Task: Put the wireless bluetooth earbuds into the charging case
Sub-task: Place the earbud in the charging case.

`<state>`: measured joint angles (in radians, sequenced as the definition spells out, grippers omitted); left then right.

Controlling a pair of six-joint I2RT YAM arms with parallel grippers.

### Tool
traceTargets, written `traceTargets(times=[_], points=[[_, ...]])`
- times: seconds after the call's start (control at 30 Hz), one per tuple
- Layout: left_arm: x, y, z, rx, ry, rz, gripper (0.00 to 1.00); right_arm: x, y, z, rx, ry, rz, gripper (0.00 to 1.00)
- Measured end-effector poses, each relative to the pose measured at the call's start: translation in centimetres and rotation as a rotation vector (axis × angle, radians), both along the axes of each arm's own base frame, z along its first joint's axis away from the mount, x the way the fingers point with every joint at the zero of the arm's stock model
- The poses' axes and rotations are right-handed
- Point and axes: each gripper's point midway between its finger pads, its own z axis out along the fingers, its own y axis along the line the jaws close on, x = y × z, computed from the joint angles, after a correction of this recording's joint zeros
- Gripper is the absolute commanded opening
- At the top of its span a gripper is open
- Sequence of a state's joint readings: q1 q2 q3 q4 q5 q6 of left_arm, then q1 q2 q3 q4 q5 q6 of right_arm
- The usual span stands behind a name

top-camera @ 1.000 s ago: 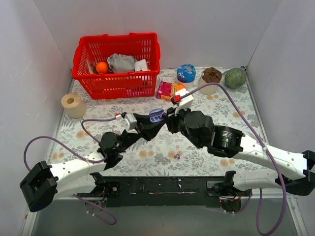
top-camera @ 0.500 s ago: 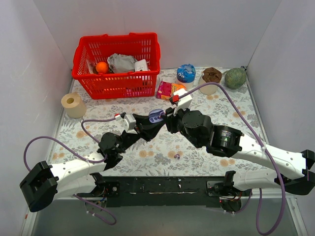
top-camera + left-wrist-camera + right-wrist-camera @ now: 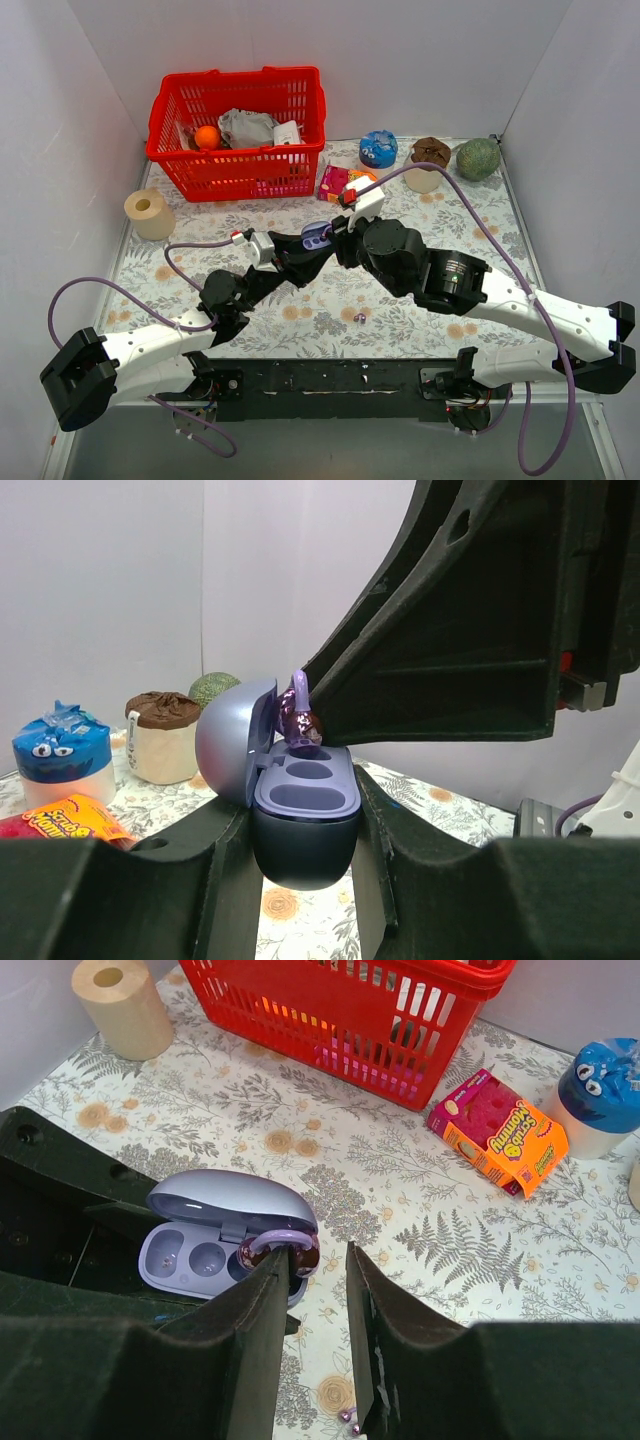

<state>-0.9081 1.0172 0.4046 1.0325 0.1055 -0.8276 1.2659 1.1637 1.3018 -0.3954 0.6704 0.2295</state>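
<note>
Two earbuds: one (image 3: 281, 1252) resting at the sockets of the open case (image 3: 300, 815) clamped by the left jaws, one (image 3: 359, 318) lying nearer on the table (image 3: 400, 310).

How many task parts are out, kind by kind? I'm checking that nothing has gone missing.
Purple earbuds: 2, one at the open case's sockets, the other lying loose nearer the arm bases.
Charging case: 1, lid open.
Total: 3.
</note>
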Motion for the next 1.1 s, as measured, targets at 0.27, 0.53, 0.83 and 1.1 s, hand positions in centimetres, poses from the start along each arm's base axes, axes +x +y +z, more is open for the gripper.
traceTargets(times=[0.27, 0.53, 0.83, 1.1], points=[[-0.07, -0.03, 0.02, -0.001, 0.001, -0.005, 0.00, -0.09, -0.14, 0.01, 0.000, 0.003, 0.002, 0.39], [-0.11, -0.10, -0.03, -0.002, 0.003, -0.009, 0.00, -0.26, -0.22, -0.02, -0.008, 0.007, 0.012, 0.38], [-0.21, -0.12, 0.18, -0.008, -0.005, -0.014, 0.00, -0.54, -0.16, 0.24, -0.016, -0.004, 0.047, 0.37], [-0.28, -0.24, 0.50, -0.032, -0.006, -0.025, 0.00, -0.55, -0.15, 0.65, -0.036, -0.025, 0.072, 0.38]])
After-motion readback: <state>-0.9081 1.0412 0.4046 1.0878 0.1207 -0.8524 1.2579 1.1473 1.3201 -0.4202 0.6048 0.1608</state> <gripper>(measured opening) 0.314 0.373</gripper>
